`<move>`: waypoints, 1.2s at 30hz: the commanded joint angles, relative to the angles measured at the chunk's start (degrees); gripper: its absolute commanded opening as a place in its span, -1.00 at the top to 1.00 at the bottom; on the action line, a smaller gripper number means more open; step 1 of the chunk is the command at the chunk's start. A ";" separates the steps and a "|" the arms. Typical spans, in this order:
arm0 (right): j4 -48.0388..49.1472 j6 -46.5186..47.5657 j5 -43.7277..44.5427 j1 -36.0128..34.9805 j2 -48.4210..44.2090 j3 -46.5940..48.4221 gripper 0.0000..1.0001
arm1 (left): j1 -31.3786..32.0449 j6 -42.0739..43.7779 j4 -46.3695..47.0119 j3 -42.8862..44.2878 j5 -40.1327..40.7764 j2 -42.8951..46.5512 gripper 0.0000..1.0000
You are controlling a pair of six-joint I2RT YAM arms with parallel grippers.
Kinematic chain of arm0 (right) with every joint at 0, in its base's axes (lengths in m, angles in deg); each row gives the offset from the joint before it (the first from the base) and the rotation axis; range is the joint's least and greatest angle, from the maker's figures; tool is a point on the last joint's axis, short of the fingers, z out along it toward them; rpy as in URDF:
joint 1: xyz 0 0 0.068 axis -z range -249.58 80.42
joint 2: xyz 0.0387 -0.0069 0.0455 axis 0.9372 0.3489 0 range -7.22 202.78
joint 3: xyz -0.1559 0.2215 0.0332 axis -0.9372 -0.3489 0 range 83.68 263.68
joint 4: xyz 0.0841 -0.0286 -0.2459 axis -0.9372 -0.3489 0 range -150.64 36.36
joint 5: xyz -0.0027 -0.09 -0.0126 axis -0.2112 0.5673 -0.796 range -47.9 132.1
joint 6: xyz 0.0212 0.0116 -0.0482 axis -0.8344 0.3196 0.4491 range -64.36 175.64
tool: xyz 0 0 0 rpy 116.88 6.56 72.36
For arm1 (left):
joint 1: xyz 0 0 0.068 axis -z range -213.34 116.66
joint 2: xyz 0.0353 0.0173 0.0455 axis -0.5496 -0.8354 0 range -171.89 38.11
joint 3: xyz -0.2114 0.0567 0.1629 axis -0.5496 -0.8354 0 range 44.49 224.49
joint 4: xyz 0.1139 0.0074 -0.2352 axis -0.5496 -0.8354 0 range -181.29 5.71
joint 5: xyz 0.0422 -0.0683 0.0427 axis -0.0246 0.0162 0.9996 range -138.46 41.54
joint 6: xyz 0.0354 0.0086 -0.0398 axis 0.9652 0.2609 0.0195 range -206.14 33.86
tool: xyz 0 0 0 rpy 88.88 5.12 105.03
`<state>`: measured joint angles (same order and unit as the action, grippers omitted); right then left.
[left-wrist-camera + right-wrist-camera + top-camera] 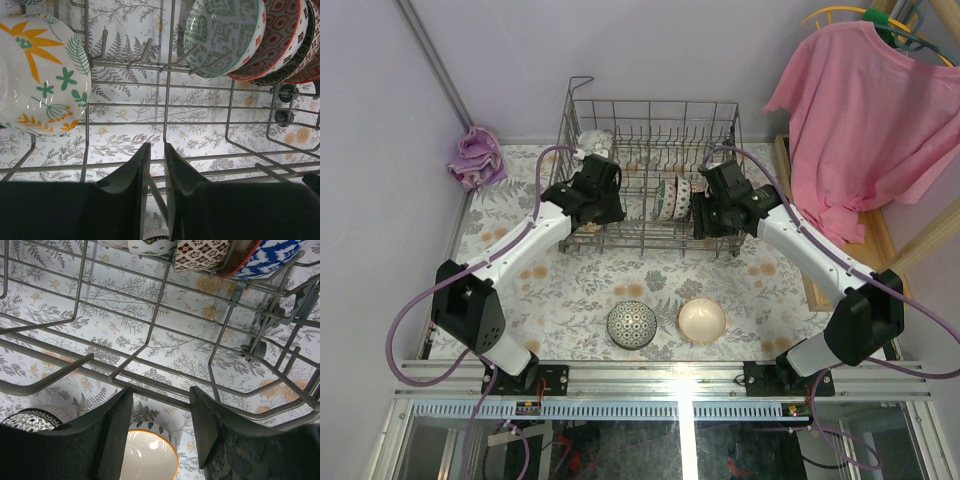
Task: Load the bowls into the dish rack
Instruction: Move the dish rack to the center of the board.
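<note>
The grey wire dish rack [650,120] stands at the back middle of the table. Several bowls [670,195] lean on edge among its tines, and one more bowl [592,140] sits at its back left. My left gripper [605,210] [156,146] is at the rack's front left. Its jaws are almost shut, with a thin rack wire in the narrow gap. A floral bowl [35,75] and a pale green bowl [222,35] stand beyond it. My right gripper [705,218] [161,390] stands open over the rack's front rim. A dark patterned bowl [631,325] and a cream bowl [702,320] [150,455] lie on the table.
A floral cloth [570,290] covers the table. A crumpled pink rag [477,157] lies at the back left. A pink shirt [865,120] hangs at the right above a wooden frame [880,240]. The wall is close behind the rack.
</note>
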<state>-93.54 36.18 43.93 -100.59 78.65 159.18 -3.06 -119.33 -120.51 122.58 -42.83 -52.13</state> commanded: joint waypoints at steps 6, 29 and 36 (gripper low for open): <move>-1.68 -0.91 -4.02 -0.17 -2.21 -4.52 -0.11 | 2.04 -0.32 0.39 -3.50 -1.11 -0.38 0.78; -1.36 -4.06 -5.44 -0.11 -12.84 -15.41 -0.08 | 13.19 -7.55 2.30 -14.23 1.92 9.14 0.86; -1.77 -4.35 -6.10 -0.15 -12.93 -14.34 -0.08 | 12.92 -4.76 -1.99 -7.24 6.68 7.47 0.67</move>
<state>-90.61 31.96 38.24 -100.52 65.38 145.17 8.90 -125.32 -115.88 111.30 -38.54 -43.36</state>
